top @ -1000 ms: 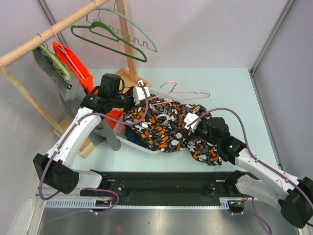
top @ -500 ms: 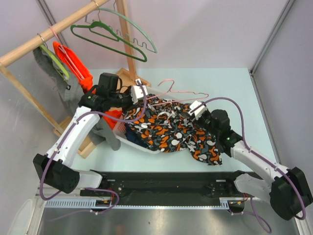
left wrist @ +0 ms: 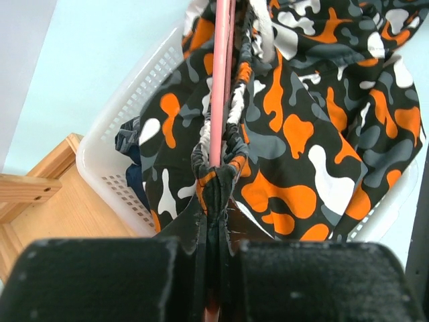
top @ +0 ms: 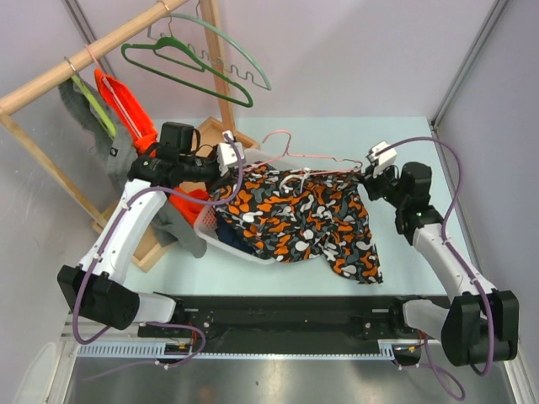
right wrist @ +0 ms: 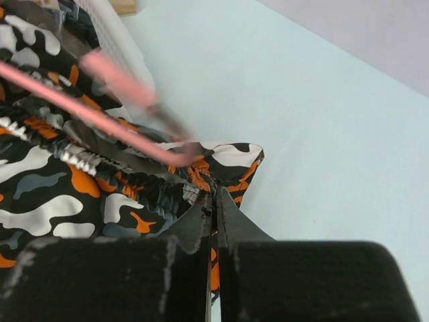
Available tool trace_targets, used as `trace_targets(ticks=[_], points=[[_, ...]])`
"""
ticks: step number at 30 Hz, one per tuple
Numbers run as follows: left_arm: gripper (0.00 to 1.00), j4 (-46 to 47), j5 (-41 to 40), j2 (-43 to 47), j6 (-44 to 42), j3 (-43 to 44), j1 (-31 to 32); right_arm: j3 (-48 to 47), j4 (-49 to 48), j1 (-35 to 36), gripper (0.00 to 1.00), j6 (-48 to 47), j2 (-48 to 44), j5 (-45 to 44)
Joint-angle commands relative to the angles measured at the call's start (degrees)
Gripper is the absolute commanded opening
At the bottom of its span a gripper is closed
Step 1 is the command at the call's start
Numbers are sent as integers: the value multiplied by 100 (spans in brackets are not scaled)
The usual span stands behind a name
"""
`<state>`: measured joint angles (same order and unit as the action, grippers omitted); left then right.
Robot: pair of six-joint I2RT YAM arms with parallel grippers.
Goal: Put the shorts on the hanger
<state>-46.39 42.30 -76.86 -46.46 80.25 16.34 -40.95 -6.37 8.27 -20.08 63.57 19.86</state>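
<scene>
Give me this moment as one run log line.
left hand: shut on shorts | right hand: shut on shorts | shorts: waistband taut between hands, along hanger

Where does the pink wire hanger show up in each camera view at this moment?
Top external: the pink wire hanger lies along the top edge of the shorts, mid-picture, with its hook near its middle.
Left wrist: the hanger runs straight down from top centre into the gathered waistband.
Right wrist: the hanger is a blurred diagonal wire from the left edge to the centre.
Shared landmark: the shorts' gathered waistband, seen in all three views.
</scene>
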Motion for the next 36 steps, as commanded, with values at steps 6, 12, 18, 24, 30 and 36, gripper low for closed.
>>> trace_targets(ticks=[6,12,18,24,30,36], points=[[0,-459,-397,154,-786,123,-245,-941,935,-1196,0,540,305,870],[0,-388,-1152,-66,-812,254,-140,-1406,1647,-1302,0,285,130,1274],[0,-248,-1620,-162,-628,394,633,-1978,2359,-759,0,171,-46,1337],[0,16,-1997,-443,-268,711,1187,-2408,2825,-72,0,109,-90,794],[0,95,-2270,-479,-118,668,1275,-2462,2975,122,0,4,-134,257],[0,253,-2324,-172,66,509,1266,-2602,3230,-353,0,162,-99,360]])
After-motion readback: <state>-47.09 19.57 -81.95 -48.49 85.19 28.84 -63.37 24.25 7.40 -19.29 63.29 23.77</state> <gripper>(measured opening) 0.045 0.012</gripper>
